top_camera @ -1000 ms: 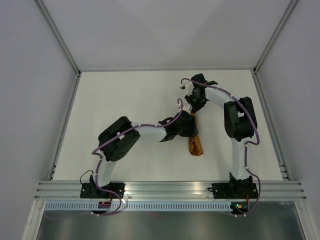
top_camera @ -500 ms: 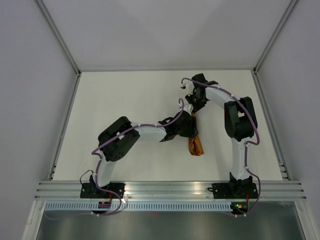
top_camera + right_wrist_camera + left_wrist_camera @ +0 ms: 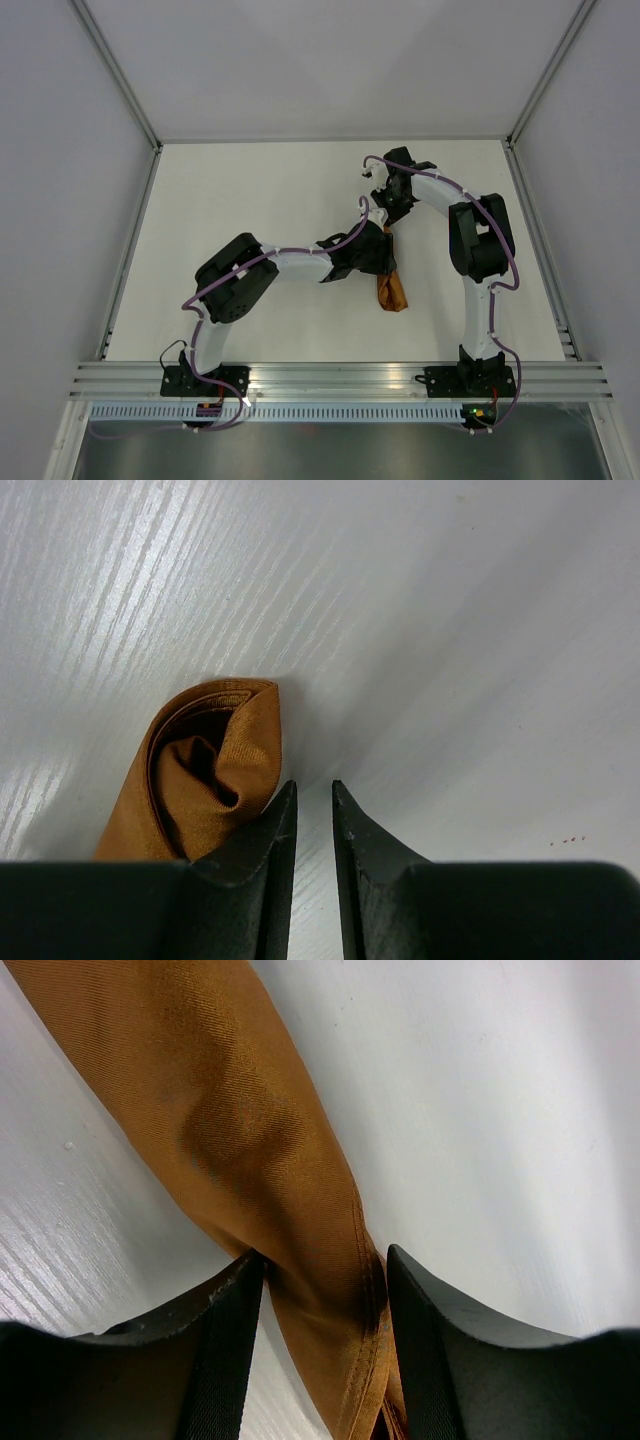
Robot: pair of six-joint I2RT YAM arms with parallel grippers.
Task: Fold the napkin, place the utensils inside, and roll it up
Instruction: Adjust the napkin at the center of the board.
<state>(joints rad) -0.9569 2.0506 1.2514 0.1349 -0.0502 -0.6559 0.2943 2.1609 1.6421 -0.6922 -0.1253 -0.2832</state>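
The rust-brown napkin (image 3: pixel 391 292) lies rolled into a narrow tube on the white table, running from the middle toward the near side. In the left wrist view the napkin roll (image 3: pixel 250 1130) passes between the fingers of my left gripper (image 3: pixel 325 1255). That gripper stands open astride it, with a gap of table showing beside the left finger. My right gripper (image 3: pixel 314 783) hovers at the roll's far end (image 3: pixel 215 770), its fingers a narrow slit apart with only table between them. Its left finger sits beside the cloth's spiral. No utensils are visible.
Both arms reach in over the table's middle, the left gripper (image 3: pixel 383 260) and the right gripper (image 3: pixel 389 212) close together above the roll. A metal frame rail (image 3: pixel 340 378) runs along the near edge, and grey walls enclose the table.
The left gripper's jaws have spread slightly wider around the roll. Neither arm nor the napkin has visibly shifted.
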